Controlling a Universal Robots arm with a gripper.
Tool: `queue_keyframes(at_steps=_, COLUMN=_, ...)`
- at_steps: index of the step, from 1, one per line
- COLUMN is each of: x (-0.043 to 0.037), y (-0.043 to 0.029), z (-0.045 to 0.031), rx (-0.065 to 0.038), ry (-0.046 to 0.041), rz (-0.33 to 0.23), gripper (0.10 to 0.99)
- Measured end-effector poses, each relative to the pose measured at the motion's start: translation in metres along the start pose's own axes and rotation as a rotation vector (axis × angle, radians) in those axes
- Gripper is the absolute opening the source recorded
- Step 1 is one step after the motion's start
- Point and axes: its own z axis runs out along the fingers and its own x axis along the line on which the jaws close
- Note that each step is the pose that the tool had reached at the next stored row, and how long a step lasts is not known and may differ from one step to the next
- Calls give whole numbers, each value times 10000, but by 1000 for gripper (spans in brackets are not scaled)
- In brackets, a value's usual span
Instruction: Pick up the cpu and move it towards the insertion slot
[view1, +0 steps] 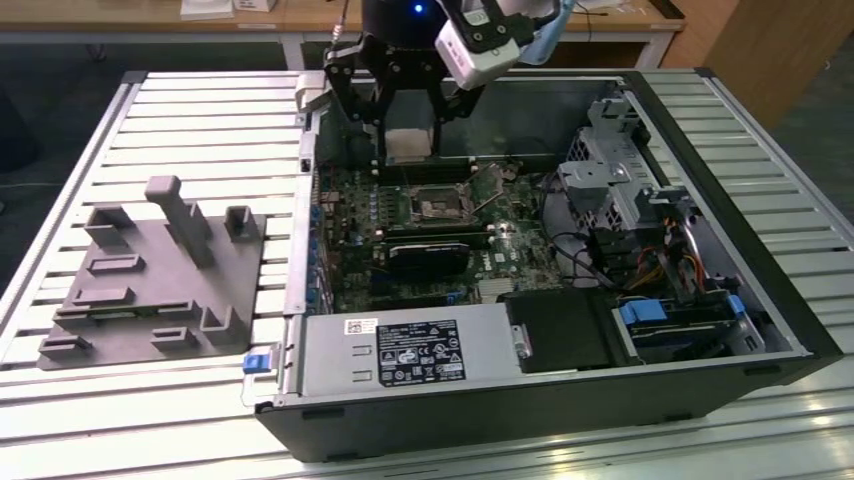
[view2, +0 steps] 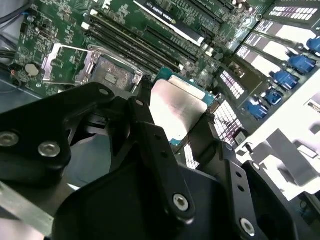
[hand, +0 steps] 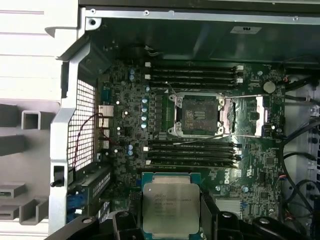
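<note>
My gripper (view1: 407, 132) is shut on the cpu (view1: 408, 141), a flat square chip with a silvery top, pinched by two opposite edges. It hangs above the far end of the open computer case in the exterior view. In both wrist views the cpu (hand: 171, 206) (view2: 176, 106) sits between black fingers (hand: 134, 212) (view2: 146, 107). The insertion slot (view1: 438, 205) (hand: 196, 114) (view2: 113, 70), a black square socket with its silver bracket swung open, lies on the green board, apart from the cpu and below it.
A grey fixture plate with blocks (view1: 147, 270) lies on the slatted table at the exterior view's left. Inside the case are a long black card (view1: 427, 255), memory slots (hand: 192, 75), a power supply (view1: 400, 350) and a drive cage with cables (view1: 621, 185).
</note>
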Motion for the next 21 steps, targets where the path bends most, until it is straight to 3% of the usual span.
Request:
queue_keyframes(at_steps=8, x=-12, y=94, z=2, rx=-1, ry=0, rz=0, gripper=545)
queue_keyframes(at_steps=21, x=-106, y=155, z=3, rx=-1, ry=0, rz=0, gripper=545)
